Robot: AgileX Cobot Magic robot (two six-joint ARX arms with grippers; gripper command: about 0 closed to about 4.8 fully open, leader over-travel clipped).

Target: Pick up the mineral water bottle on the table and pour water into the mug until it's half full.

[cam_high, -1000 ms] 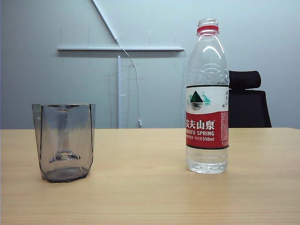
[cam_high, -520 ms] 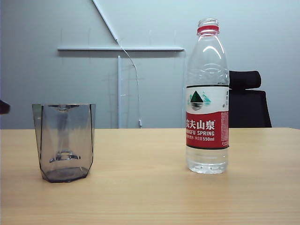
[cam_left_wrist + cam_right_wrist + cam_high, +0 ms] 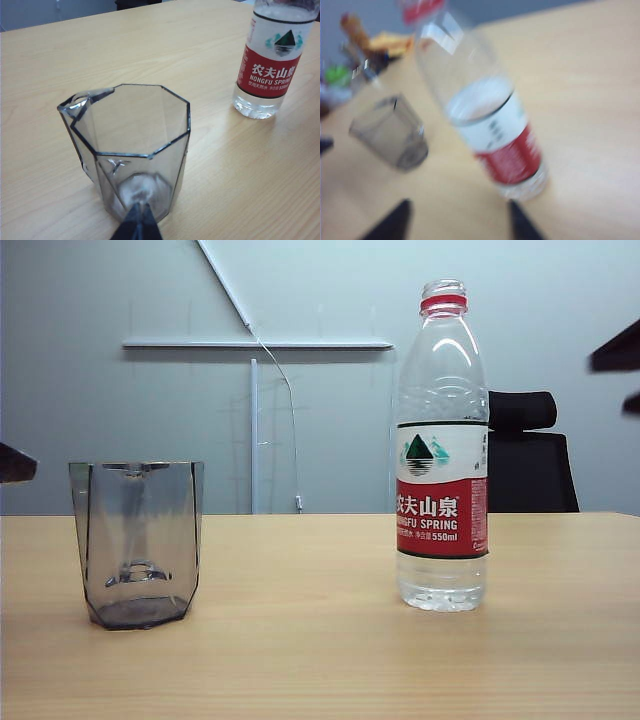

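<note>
Hands flank table — left hand, right hand spread.

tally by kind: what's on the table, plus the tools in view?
mineral water bottle: 1
mug: 1
tools: 2 (left tool near the mug, right tool facing the bottle)
Total: 4

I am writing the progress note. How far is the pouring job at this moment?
Nothing looks done: the tall clear plastic mineral water bottle stands upright on the light wood table, and the smoky grey faceted mug looks empty.

In hand: the right gripper, fingers apart, is facing the bottle; the left gripper is near the mug, fingertips together. Neither holds anything.

Left: grasping, lifting, pouring to half full.
</note>
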